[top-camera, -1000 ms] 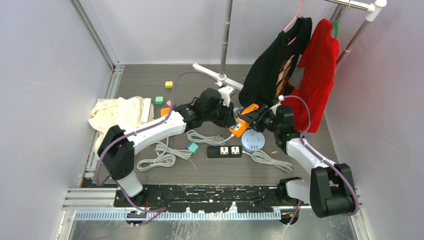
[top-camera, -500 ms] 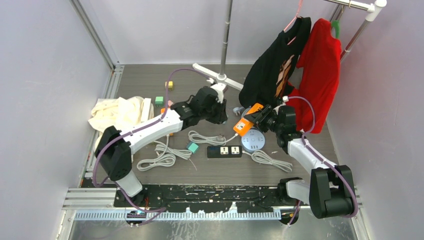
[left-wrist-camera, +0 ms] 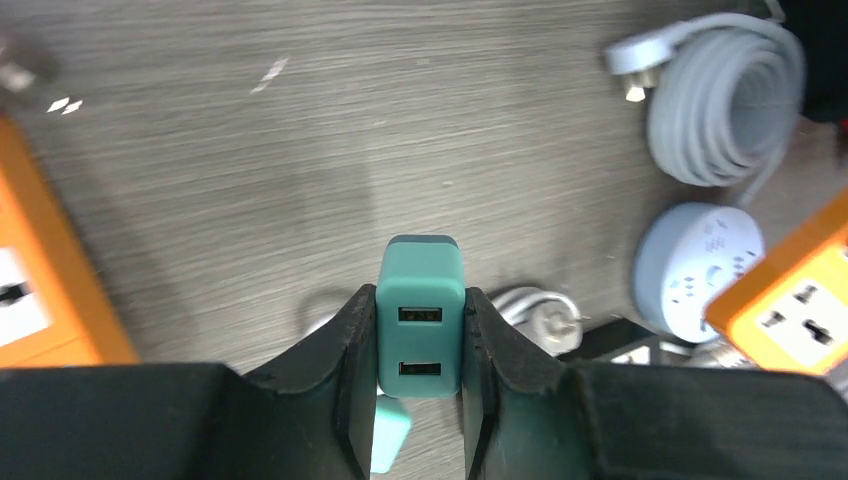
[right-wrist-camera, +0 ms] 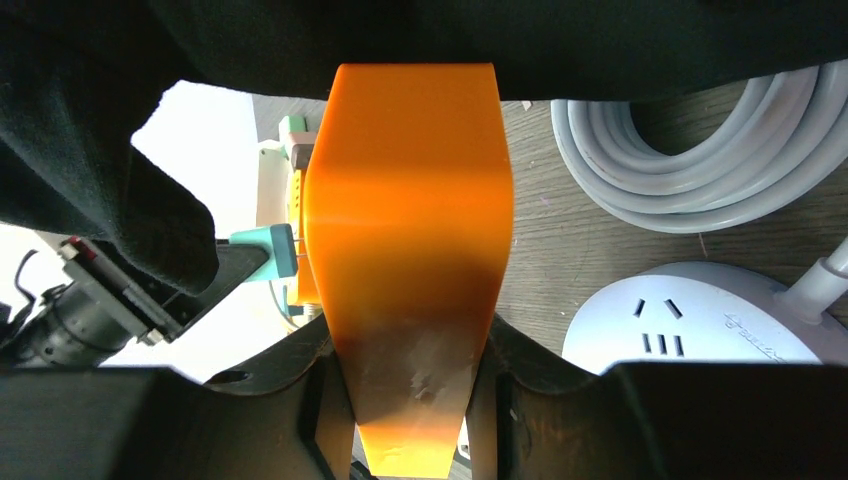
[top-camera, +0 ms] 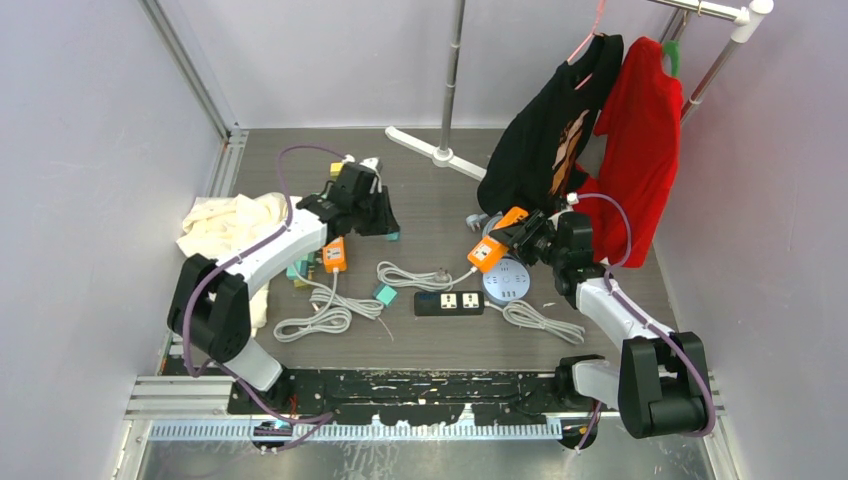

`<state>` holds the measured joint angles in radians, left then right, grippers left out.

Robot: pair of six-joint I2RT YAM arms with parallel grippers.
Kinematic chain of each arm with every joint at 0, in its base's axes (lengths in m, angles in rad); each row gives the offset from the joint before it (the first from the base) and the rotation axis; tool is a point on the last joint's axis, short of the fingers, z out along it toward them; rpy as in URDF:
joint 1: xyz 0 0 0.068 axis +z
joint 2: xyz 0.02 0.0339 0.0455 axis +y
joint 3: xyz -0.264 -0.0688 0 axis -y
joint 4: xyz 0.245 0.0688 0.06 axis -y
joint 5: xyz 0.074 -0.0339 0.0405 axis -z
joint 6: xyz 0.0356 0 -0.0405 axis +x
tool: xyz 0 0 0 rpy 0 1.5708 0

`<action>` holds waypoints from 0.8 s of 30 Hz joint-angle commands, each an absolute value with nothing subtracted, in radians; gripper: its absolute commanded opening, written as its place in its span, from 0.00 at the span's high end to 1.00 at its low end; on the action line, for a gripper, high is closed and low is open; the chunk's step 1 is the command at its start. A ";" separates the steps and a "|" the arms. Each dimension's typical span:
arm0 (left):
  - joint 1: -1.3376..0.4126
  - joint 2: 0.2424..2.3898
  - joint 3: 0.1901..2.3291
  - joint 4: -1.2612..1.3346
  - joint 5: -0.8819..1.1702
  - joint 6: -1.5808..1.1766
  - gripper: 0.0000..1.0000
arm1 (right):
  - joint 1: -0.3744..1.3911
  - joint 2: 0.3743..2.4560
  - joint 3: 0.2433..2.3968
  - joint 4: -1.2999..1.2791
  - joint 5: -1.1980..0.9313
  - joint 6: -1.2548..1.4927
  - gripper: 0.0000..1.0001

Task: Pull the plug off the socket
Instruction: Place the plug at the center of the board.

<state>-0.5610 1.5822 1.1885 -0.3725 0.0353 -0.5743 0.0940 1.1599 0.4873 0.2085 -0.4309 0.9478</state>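
Note:
My left gripper (left-wrist-camera: 420, 300) is shut on a teal two-port USB plug (left-wrist-camera: 421, 265), held above the wood-grain table. In the top view the left gripper (top-camera: 380, 218) and the plug (top-camera: 393, 237) sit left of centre, well apart from the orange socket (top-camera: 487, 252). That socket is lifted off the table, and my right gripper (top-camera: 508, 240) is shut on it. The right wrist view shows the orange socket (right-wrist-camera: 410, 200) clamped between the right gripper's (right-wrist-camera: 410, 340) fingers. The teal plug (right-wrist-camera: 262, 250) shows in the distance to its left, free of the socket.
On the table lie a second orange socket (top-camera: 334, 254), a black power strip (top-camera: 449, 302), a round white power strip (top-camera: 506, 280), grey cable coils (top-camera: 318, 315) (top-camera: 540, 318), a loose teal plug (top-camera: 385, 294) and a cream cloth (top-camera: 232, 228). Black (top-camera: 545, 130) and red shirts (top-camera: 635, 140) hang at back right.
The left arm has swung left, away from the orange socket, carrying the teal plug with it. The right gripper has kept the socket almost still.

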 commanded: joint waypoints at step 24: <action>-0.405 1.788 1.314 -0.624 -0.200 -0.466 0.69 | 0.080 1.136 0.491 0.267 -0.428 0.949 0.99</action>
<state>-0.4129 1.7973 1.2896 -0.6399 -0.1772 -0.4801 0.0872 1.1599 0.4805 0.2085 -0.4305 0.9482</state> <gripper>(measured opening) 0.307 0.420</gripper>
